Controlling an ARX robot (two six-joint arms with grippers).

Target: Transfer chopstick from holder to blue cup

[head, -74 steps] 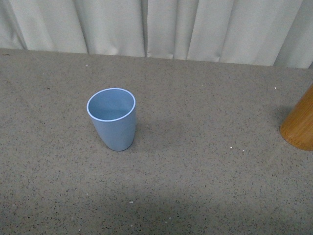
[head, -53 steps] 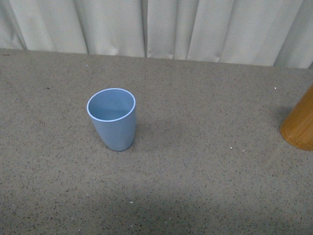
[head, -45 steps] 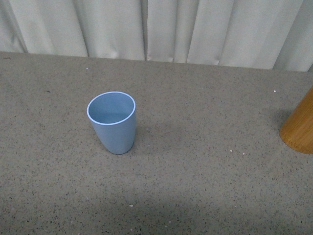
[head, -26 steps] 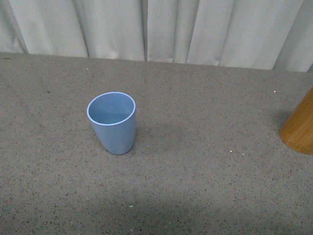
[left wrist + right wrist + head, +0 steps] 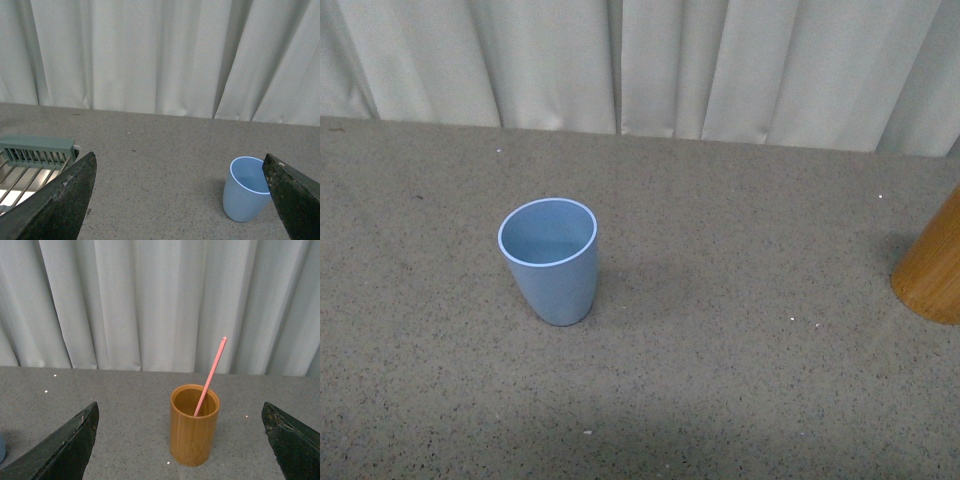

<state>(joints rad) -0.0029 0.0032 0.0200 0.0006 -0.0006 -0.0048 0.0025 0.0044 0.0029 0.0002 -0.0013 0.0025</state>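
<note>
The blue cup (image 5: 551, 259) stands upright and empty on the grey speckled table, left of centre in the front view; it also shows in the left wrist view (image 5: 246, 188). The tan wooden holder (image 5: 194, 424) stands upright with one salmon-pink chopstick (image 5: 210, 376) leaning in it. Only the holder's edge (image 5: 932, 268) shows at the far right of the front view. My left gripper (image 5: 182, 200) is open, well back from the cup. My right gripper (image 5: 180, 442) is open, facing the holder from a distance. Neither gripper shows in the front view.
A pale curtain (image 5: 640, 60) hangs along the table's far edge. A green slotted rack (image 5: 37, 151) with a wire tray sits to the side in the left wrist view. Small white specks lie on the table.
The front view has tilted up slightly: cup, holder and the table's far edge sit a little lower in the picture. Nothing on the table has moved.
</note>
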